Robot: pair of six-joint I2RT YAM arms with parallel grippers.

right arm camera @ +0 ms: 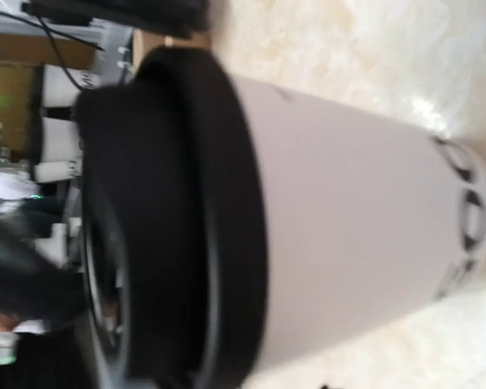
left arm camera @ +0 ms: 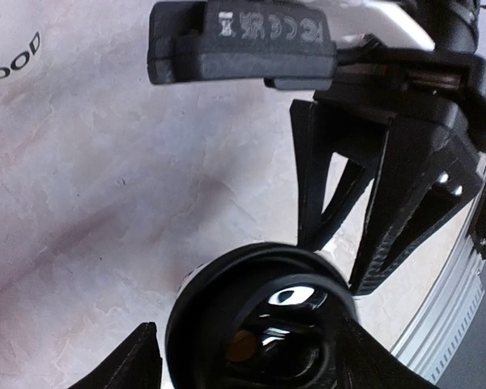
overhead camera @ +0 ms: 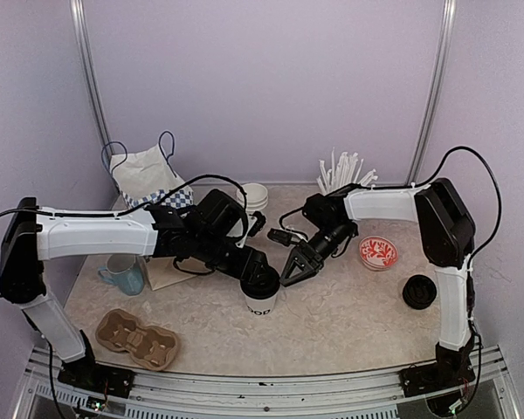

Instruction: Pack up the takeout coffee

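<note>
Bag (overhead camera: 147, 179): paper, handled; well behind and left of cup. Carrier (overhead camera: 138, 339): moulded pulp; left of and nearer than cup, apart. Cup (overhead camera: 260, 304): white paper, "MOOD" print, upright. Judged light, with a thin crushable wall and a smooth skin; fill unknown, so keep it level. Best hold is the wall just under the rim, squeezed gently. Left gripper (left arm camera: 251, 350): fingers spread astride the cup's lid (overhead camera: 260, 281), a sliver of gap on one side. Right gripper (overhead camera: 293, 274): spread, just right of cup, clear of it. Lid: black plastic, seated, may pop if lifted by it.

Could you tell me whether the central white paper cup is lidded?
Lidded: a round black plastic lid covers the rim of the white paper cup.
</note>
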